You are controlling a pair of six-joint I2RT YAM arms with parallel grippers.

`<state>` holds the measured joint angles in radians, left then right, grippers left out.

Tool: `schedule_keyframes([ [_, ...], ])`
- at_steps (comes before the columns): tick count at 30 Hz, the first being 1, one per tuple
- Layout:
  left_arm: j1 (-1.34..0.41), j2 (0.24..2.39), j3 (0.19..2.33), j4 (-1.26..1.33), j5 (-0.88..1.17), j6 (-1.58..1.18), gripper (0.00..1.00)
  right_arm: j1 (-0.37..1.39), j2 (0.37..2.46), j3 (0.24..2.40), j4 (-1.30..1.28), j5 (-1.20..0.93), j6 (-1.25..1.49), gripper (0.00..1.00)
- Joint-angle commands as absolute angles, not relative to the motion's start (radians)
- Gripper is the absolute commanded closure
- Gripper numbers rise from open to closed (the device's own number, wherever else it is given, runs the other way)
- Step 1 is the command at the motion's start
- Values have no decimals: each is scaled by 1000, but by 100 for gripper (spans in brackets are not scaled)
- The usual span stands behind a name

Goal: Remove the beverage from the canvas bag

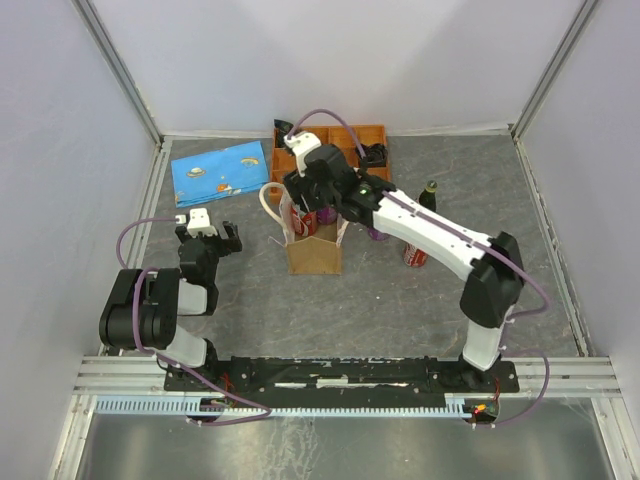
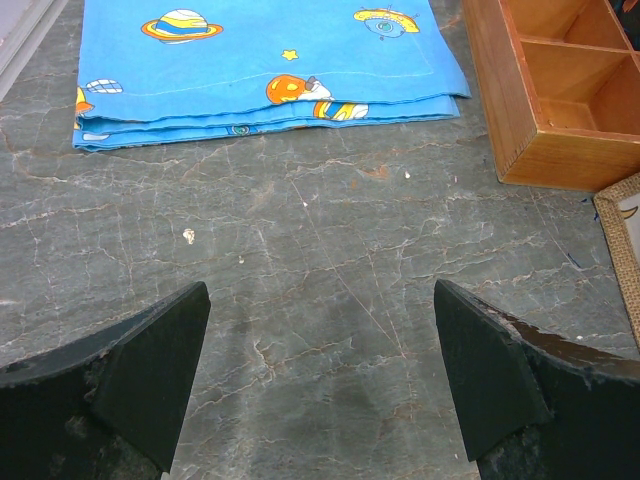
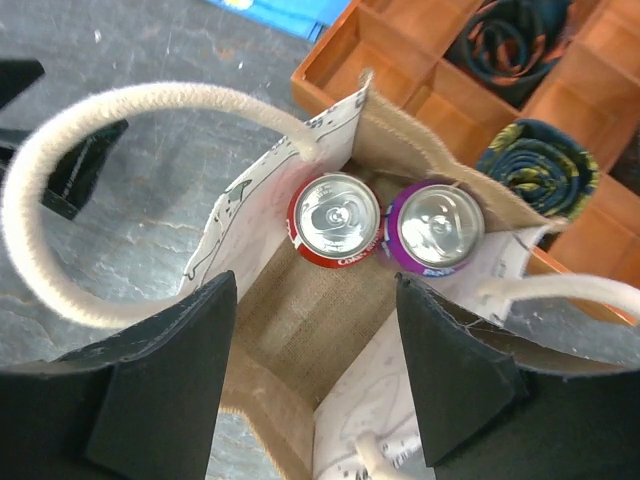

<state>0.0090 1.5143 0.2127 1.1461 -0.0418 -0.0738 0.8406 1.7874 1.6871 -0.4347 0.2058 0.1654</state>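
The canvas bag (image 1: 314, 254) stands upright mid-table, tan with cream loop handles (image 3: 90, 170). In the right wrist view its mouth is open, and two beverages stand side by side at the far end: a red can (image 3: 335, 220) and a purple can (image 3: 436, 226). My right gripper (image 3: 315, 350) hangs just over the bag's mouth (image 1: 312, 200). It is open, and the bag's burlap floor and the cans show between its fingers. My left gripper (image 2: 320, 370) is open over bare table, left of the bag (image 1: 210, 236).
An orange compartmented tray (image 1: 345, 133) with rolled ties (image 3: 530, 165) stands behind the bag. A folded blue cloth (image 1: 220, 172) lies at the back left. To the right of the bag stand a purple can (image 1: 378, 233), a red can (image 1: 415, 253) and a dark bottle (image 1: 431, 196).
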Motion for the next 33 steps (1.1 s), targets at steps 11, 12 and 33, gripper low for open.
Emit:
schedule_keyframes([
  [11, 6, 1519, 235, 1178, -28, -26, 1, 839, 1997, 1810, -438, 164, -73, 21],
  [12, 6, 1519, 235, 1178, -28, -26, 1, 839, 2006, 1817, -438, 169, -85, 20],
  [33, 5, 1519, 235, 1178, -29, -26, 1, 747, 2153, 1941, -468, -38, -113, 12],
])
